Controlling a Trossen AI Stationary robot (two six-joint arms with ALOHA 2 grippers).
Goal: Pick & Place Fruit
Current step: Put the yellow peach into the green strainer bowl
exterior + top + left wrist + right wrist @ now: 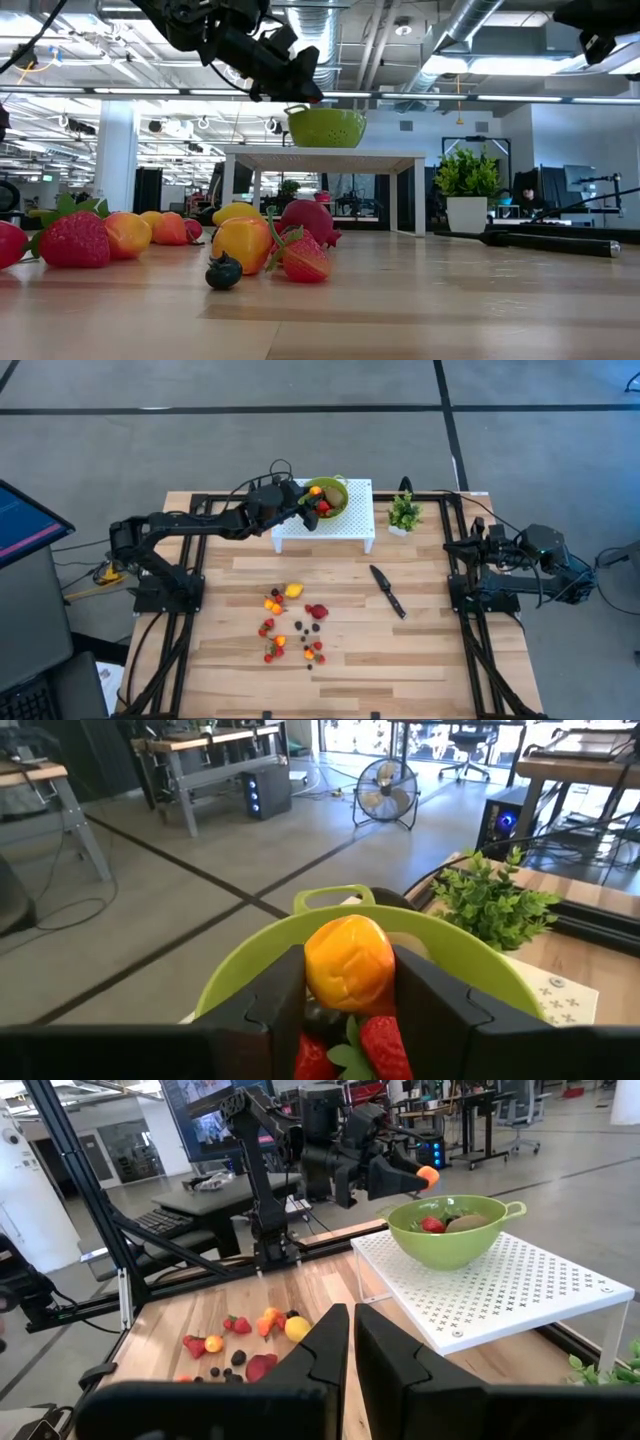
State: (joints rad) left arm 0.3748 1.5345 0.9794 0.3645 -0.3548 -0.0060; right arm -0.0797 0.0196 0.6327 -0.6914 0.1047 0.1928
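fingers of the left gripper (348, 1010) are squeezing an orange fruit (349, 961) over the green bowl (240, 970), likely to drop it in; right gripper (352, 1342) is waiting shut.

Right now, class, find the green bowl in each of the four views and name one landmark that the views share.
High view: green bowl at the table's far edge, on the white rack.
Low view: centre, on the rack.
Left wrist view: right ahead, beyond the orange fruit that the left gripper holds.
Right wrist view: upper right, on the rack.
Shared landmark: the potted plant.
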